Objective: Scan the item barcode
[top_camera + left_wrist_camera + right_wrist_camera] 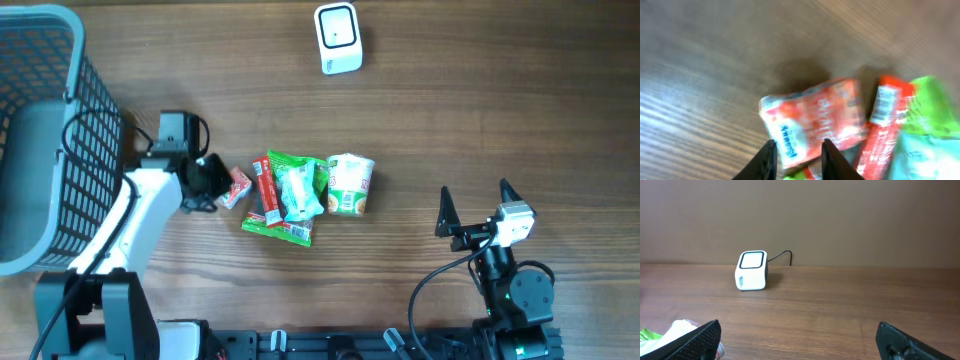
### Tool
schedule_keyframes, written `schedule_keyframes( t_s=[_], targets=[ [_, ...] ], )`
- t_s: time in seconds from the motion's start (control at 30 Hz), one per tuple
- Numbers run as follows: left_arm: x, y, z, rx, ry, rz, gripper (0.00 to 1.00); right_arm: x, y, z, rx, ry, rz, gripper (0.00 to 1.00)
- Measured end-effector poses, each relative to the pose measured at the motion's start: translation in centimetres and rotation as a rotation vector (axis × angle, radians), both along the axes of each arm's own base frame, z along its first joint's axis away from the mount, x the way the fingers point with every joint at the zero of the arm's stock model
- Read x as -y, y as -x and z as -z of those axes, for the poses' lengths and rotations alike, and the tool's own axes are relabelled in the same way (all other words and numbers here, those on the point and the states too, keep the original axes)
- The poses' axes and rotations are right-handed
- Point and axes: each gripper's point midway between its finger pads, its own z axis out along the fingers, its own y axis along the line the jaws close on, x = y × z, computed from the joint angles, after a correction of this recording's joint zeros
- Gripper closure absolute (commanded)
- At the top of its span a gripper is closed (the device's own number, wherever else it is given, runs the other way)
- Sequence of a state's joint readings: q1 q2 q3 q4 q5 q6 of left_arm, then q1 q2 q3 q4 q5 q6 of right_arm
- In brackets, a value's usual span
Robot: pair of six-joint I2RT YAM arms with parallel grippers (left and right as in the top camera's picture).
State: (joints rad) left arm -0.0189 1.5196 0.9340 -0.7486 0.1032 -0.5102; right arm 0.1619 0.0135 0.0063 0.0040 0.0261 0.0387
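Observation:
A small red and white snack packet (237, 186) lies flat on the wooden table at the left end of a pile of items. My left gripper (215, 180) is right beside it. In the left wrist view the packet (815, 117) is blurred, and its white corner sits in the narrow gap of my left gripper (799, 152), whose jaws stand slightly apart over it. The white barcode scanner (338, 38) stands at the far edge, also in the right wrist view as the scanner (751, 270). My right gripper (474, 195) is wide open and empty near the front right, as the right gripper (800, 340) shows.
A grey wire basket (90, 150) fills the left side, close behind my left arm. Beside the red packet lie a green snack bag (295, 190), a long red packet (885, 125) and a green and white cup (350, 183) on its side.

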Motion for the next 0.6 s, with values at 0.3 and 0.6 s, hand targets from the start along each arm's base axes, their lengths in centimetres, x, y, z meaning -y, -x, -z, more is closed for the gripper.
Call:
schedule_keyframes(
  t_s=[0.3,0.6],
  targets=[
    [0.0,-2.0,-7.2,0.028,-0.016,0.066,0.0,0.0,0.0,0.0,0.0,0.0,0.0,0.0],
    [-1.6,0.3,-7.0,-0.066,-0.115,0.097,0.0,0.0,0.0,0.0,0.0,0.0,0.0,0.0]
  ],
)
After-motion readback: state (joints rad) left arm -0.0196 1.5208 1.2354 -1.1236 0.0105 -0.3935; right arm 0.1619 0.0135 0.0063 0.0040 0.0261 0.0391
